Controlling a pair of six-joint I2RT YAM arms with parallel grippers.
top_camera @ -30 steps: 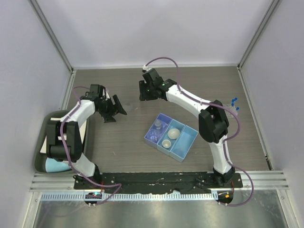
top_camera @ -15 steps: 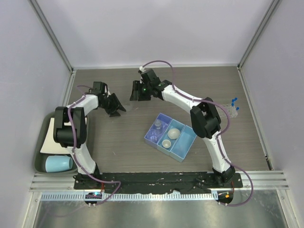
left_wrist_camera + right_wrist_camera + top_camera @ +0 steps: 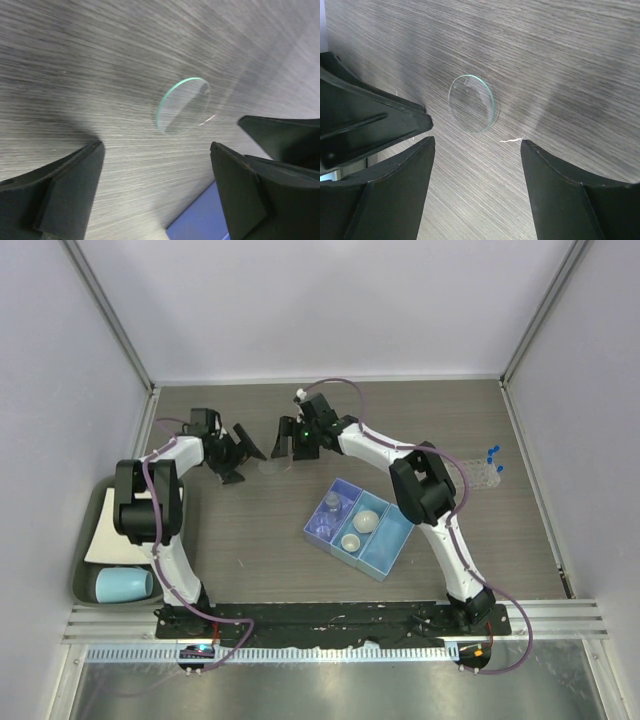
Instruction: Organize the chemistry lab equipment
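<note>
Top external view: both arms reach toward the far middle of the tabletop [image 3: 250,530], where the left pincer [image 3: 243,460] and the right pincer [image 3: 286,444] face each other with a round glass disc [image 3: 271,467] lying on the wood between them. Left wrist view shows the left pincer [image 3: 156,150] with its fingers [image 3: 65,195] spread wide and nothing between them. The disc [image 3: 183,105] lies flat just beyond the tips, and a finger of the other arm juts in at the right edge. Right wrist view shows the right pincer [image 3: 477,145] likewise spread apart and holding nothing, the disc [image 3: 471,103] just ahead of it. Nearer the bases, a blue divided tray [image 3: 395,535] holds a clear beaker [image 3: 332,502] and two white dishes [image 3: 366,521]. A clear tube rack [image 3: 478,475] with blue-capped tubes [image 3: 494,453] stands well apart at the right.
</note>
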